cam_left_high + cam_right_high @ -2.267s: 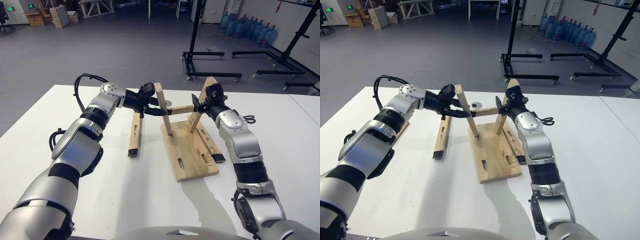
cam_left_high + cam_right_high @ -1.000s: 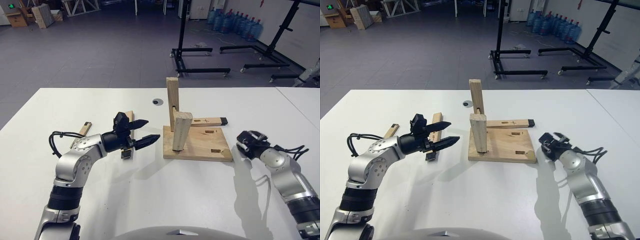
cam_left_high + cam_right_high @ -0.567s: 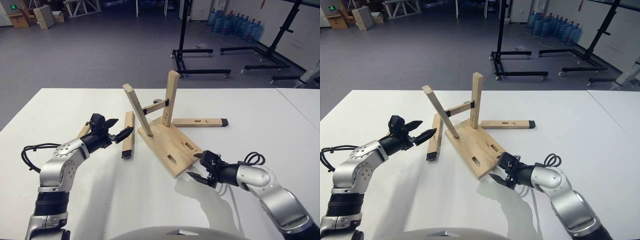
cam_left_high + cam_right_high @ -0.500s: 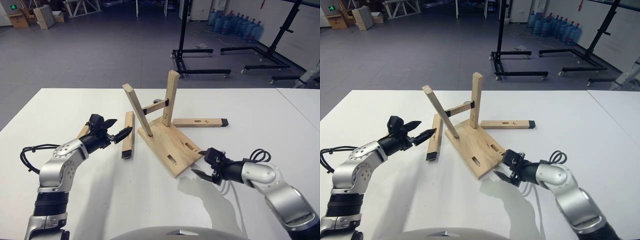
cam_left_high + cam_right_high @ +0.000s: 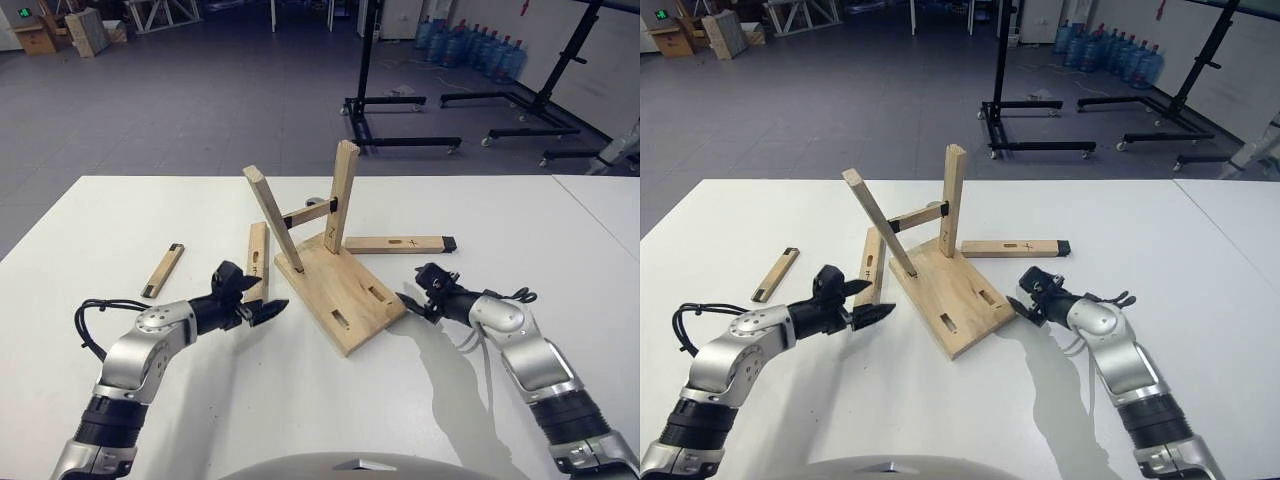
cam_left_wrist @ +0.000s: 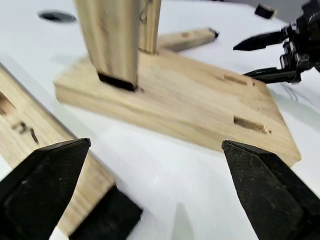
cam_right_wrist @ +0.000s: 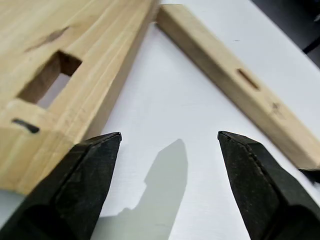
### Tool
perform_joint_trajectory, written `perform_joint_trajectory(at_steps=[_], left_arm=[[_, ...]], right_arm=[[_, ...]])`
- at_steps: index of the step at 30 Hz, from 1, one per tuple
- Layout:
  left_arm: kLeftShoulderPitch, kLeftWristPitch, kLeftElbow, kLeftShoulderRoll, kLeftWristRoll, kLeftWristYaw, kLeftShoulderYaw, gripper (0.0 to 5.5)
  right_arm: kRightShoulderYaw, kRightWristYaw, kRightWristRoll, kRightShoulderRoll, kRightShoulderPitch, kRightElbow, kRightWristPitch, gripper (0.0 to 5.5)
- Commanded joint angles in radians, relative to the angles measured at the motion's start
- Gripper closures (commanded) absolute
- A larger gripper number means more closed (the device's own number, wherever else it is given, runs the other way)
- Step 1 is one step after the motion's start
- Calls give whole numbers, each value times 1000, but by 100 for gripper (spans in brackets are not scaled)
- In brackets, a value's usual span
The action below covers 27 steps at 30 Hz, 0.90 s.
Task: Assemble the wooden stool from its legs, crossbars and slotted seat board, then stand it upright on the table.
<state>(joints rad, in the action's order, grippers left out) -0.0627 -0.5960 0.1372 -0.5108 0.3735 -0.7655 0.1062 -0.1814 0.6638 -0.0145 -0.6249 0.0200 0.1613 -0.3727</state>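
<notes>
On the white desk [image 5: 300, 400], a short loose crossbar [image 5: 163, 271] lies far left. The left hand [image 5: 272, 312] hovers low with fingers spread wide, holding nothing, just beside the dark-capped end of a loose leg [image 5: 257, 262]. The slotted seat board [image 5: 345, 295] lies mid-desk; a leaning leg [image 5: 272, 220] and an upright leg [image 5: 342, 195] stand in it, joined by a crossbar [image 5: 308, 213]. Another leg [image 5: 400, 243] lies behind. The right hand [image 5: 406, 305], wide and empty, sits near the board's right corner. Marks on the legs include a 2; the others are unreadable.
</notes>
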Motion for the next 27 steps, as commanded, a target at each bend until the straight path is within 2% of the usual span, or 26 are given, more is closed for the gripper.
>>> perform_joint_trajectory(at_steps=[1,8,14,20,24,27], left_arm=[[7,5,-18,-25,-58,-3,54,68],[-4,47,-54,3,-105,29,79,68],[-45,104,-119,9,-133,73,43,68],[-60,134,-161,34,-157,113,29,68],[-51,135,-148,36,-153,122,12,68],[-38,137,-100,41,-131,151,-42,68]], right_arm=[[-49,105,42,-77,-130,208,-70,193],[-46,108,43,-72,-88,268,-126,193],[-2,119,61,-98,-89,252,-129,193],[-21,130,62,-90,-80,276,-137,193],[44,107,90,-68,-55,269,-115,193],[106,77,130,-37,-37,270,-118,193]])
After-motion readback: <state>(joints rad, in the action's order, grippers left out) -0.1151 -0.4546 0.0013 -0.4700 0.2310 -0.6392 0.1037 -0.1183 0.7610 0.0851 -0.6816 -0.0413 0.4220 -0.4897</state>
